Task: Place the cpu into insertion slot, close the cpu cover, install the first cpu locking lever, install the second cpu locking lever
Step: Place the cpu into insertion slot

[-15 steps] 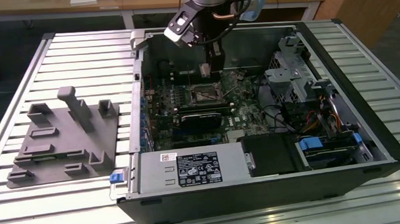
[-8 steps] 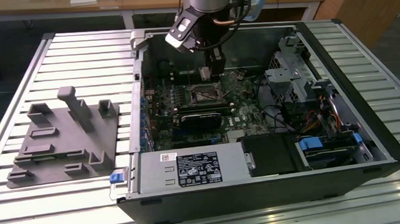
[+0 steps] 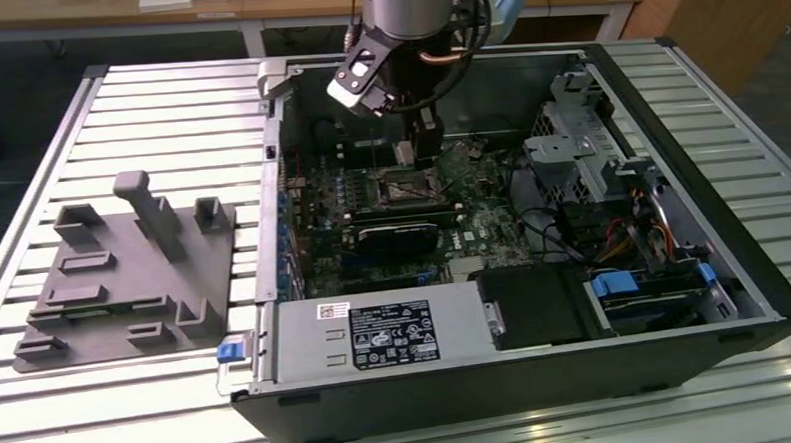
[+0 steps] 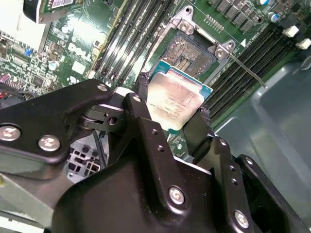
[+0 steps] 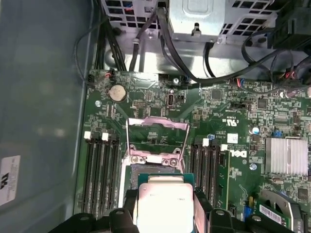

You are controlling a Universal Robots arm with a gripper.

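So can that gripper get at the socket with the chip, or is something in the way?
Probably yes. The gripper, shut on the cpu, hangs over the insertion slot, and the cpu cover stands swung up, leaving the slot bare.

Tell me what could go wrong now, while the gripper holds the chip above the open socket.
1. The gripper grips the chip only by two edges; a slip could drop it onto the socket and may bend contacts.
2. The chip hangs not squarely over the socket; lowered without alignment, it may seat crooked.
3. The cover stands open just beside; the gripper might catch it.
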